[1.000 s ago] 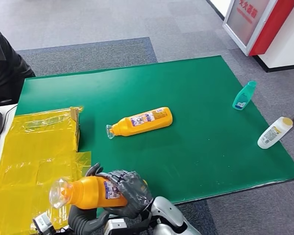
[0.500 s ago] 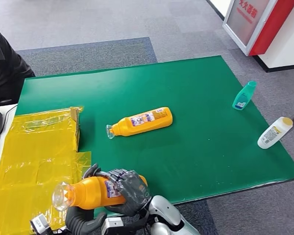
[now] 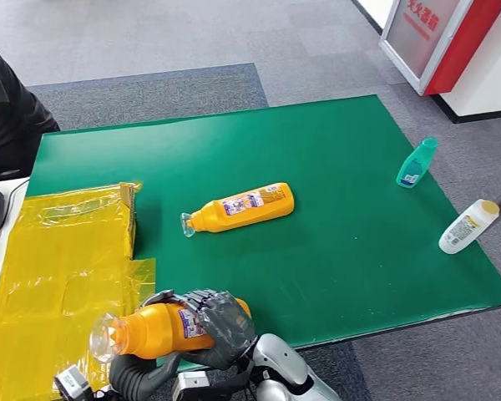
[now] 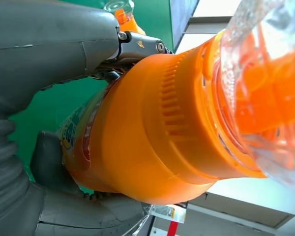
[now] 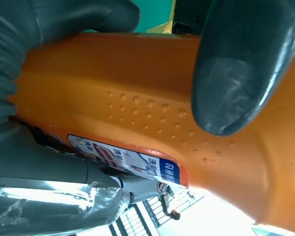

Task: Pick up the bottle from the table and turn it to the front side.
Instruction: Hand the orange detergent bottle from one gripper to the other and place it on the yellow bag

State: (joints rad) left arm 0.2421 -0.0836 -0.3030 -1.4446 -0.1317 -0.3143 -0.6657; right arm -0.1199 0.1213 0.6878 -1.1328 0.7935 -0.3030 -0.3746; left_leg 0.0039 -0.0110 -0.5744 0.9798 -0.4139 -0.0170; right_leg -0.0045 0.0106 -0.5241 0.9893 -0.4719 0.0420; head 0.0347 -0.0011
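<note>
Head view: both hands grip orange bottle [image 3: 156, 327] (ribbed).

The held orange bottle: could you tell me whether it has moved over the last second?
Yes. The held orange bottle has sunk slightly toward the near table edge; its clear cap now lies lower against the yellow sheet. The lying orange bottle is unmoved.

Red sign [image 3: 424, 33] reads 灭火器箱 (top clipped); bottle labels unreadable
</note>
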